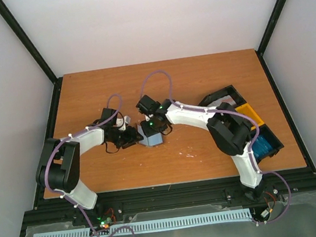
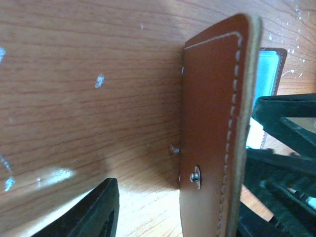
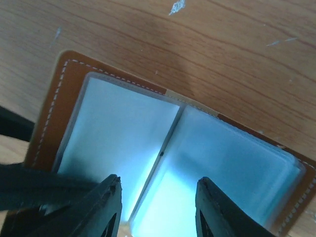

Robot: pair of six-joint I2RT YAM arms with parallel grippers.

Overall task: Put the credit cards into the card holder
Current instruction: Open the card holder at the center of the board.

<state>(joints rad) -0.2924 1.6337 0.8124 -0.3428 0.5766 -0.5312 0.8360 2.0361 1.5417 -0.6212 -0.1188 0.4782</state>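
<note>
Straddled card holder (image 2: 212, 123) brown flap with left claw (image 1: 131, 135), part open, not clamped; hovered right claw (image 3: 159, 187) over holder's grey-blue inside, part open, empty.

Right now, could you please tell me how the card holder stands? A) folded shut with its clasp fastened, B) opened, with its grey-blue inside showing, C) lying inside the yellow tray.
B: in the right wrist view the card holder is open, its grey-blue sleeves facing the camera, with the wooden table behind it.
</note>
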